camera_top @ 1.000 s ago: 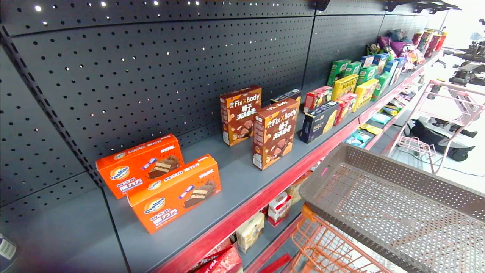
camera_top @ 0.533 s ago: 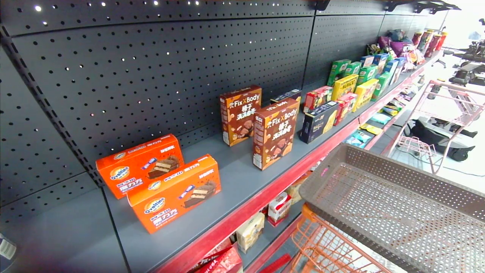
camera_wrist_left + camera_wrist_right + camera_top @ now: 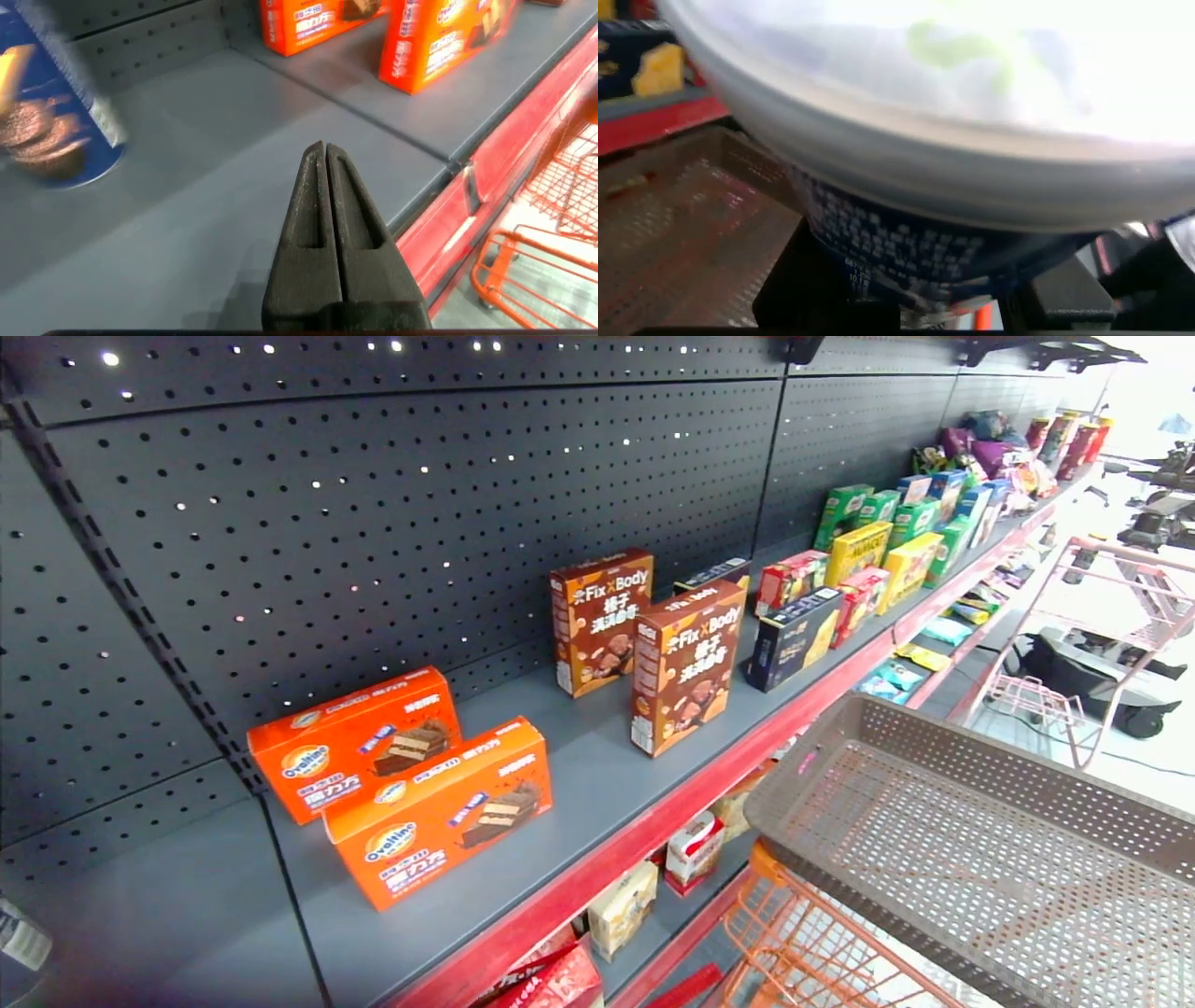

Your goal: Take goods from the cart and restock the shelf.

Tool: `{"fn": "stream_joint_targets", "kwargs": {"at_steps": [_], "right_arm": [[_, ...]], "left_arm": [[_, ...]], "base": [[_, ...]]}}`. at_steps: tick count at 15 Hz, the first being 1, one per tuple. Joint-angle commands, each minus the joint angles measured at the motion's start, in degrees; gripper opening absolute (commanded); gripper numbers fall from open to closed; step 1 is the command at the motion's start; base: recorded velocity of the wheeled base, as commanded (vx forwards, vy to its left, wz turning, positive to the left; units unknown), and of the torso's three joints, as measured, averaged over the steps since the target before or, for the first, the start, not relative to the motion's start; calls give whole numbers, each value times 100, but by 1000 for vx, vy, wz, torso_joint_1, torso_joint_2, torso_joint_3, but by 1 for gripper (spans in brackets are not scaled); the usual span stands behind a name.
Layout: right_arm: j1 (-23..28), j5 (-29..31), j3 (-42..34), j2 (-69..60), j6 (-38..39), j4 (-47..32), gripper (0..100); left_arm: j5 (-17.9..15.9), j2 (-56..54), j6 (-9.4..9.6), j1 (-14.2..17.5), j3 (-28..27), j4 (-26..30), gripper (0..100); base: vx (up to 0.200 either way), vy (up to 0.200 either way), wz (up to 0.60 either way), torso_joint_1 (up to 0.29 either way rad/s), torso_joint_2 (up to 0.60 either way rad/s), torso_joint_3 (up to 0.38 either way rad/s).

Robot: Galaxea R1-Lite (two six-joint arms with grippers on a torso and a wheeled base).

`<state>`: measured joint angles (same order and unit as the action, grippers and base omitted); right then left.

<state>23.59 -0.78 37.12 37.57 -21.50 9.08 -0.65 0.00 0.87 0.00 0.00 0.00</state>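
Grey shelf [image 3: 579, 775] runs 7 to 1 o'clock across head view. The cart [image 3: 980, 747] tray sits at 4 o'clock, just off the shelf's red edge. Orange boxes [image 3: 439, 807], two, lie at 8 o'clock, one just behind the other. Blue cookie can [image 3: 51, 103] stands upright on bare shelf. L gripper [image 3: 323, 154] hangs low over shelf nr that can, jaws pressed fully together, nothing btwn. R gripper [image 3: 924, 285] has jaws clamped either side of a blue tub [image 3: 906, 233], cart tray behind it; tub's pale translucent lid [image 3: 924, 112] faces cam.
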Motion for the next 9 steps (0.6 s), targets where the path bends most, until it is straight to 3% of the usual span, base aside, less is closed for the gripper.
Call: {"fn": "stream_joint_targets", "kwargs": {"at_steps": [1, 7, 9], "right_arm": [[-12, -19, -12, 31, -3, -3, 0], [-21, -36, -12, -4, -3, -3, 0], [-21, -27, -12, -13, -3, -3, 0]], "left_arm": [[3, 0, 1, 0, 0, 0, 0], [3, 0, -7, 0, 0, 0, 0], [12, 0, -25, 0, 0, 0, 0]], "base": [[0, 0, 600, 2, -2, 2], [0, 0, 600, 5, 3, 3], [0, 0, 0, 0, 0, 0]]}}
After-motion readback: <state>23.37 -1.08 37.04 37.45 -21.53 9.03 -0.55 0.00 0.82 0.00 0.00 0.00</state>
